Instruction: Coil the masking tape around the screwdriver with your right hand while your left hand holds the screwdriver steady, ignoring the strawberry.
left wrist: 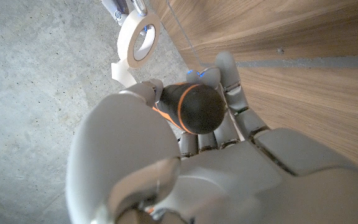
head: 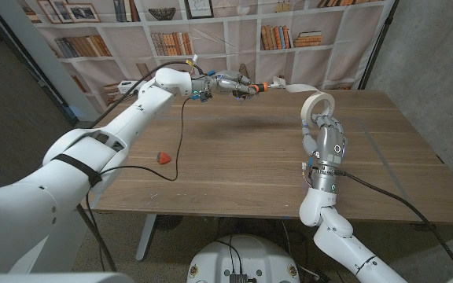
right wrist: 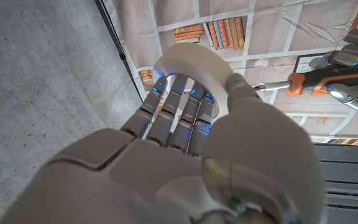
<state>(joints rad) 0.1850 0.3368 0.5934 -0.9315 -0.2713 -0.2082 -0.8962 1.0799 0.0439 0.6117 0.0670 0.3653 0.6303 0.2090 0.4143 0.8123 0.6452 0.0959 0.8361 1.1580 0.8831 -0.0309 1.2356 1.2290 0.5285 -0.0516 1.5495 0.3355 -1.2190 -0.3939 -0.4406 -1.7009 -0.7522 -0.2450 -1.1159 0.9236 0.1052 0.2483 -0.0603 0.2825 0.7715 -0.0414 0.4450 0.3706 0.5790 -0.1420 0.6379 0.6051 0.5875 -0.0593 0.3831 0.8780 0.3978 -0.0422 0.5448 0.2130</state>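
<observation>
Nearest the head camera, the right hand [head: 326, 146] stood at right of centre, fingers through the tape roll [head: 318, 105] and gripping it above the table [head: 234, 169]. At upper centre the left hand [head: 237, 85] clasped the screwdriver [head: 264, 86] by its black-and-orange handle, the shaft pointing toward picture right. A pale strip [head: 293, 89] seemed to run from the shaft toward the roll, so the coiling looked to be under way. Next, the roll would need circling round the shaft, strip kept taut, screwdriver steady. The strawberry [head: 163, 157] lay at left of centre, well apart.
</observation>
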